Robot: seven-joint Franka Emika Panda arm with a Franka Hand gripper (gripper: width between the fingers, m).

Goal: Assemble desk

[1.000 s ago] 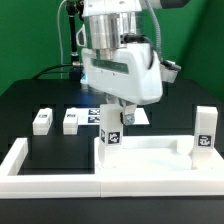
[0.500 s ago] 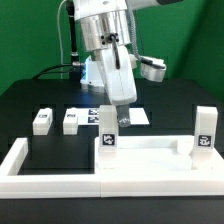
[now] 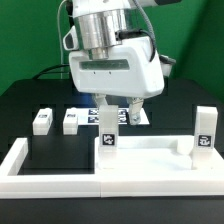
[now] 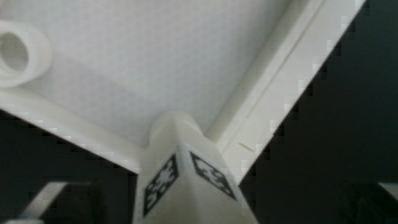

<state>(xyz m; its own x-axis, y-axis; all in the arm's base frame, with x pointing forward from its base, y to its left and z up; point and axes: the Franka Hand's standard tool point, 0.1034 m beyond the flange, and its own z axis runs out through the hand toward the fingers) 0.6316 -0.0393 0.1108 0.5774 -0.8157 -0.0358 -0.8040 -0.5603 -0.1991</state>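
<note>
I can read no brand or word from my station. The only markings are black-and-white square tags. One faces the camera on the centre leg (image 3: pixel 110 128) and another on the right leg (image 3: pixel 204 130). Smaller tags sit on the outer loose leg (image 3: pixel 42 121) and the inner loose leg (image 3: pixel 71 121), at middle left of the exterior frame. More are printed on the marker board (image 3: pixel 140 116) behind the centre leg.

The arm comes down from the top centre of the exterior frame, with its broad white face turned to the camera. The gripper (image 3: pixel 120 106) points straight down over the centre leg, its jaws spread wide and holding nothing. In the wrist view the blurred fingers (image 4: pixel 45 200) stand well apart on either side of that leg, and none of them touches it. I cannot tell whether the tips reach below the leg's top.

The top (image 3: pixel 150 152) lies on the black tabletop (image 3: pixel 30 100) at lower centre and right, against the white bars (image 3: pixel 20 158). One leg stands upright at each of its ends. The wrist view shows the centre leg in a rimmed corner, with a round hole (image 4: pixel 15 50) in the top's floor nearby.
</note>
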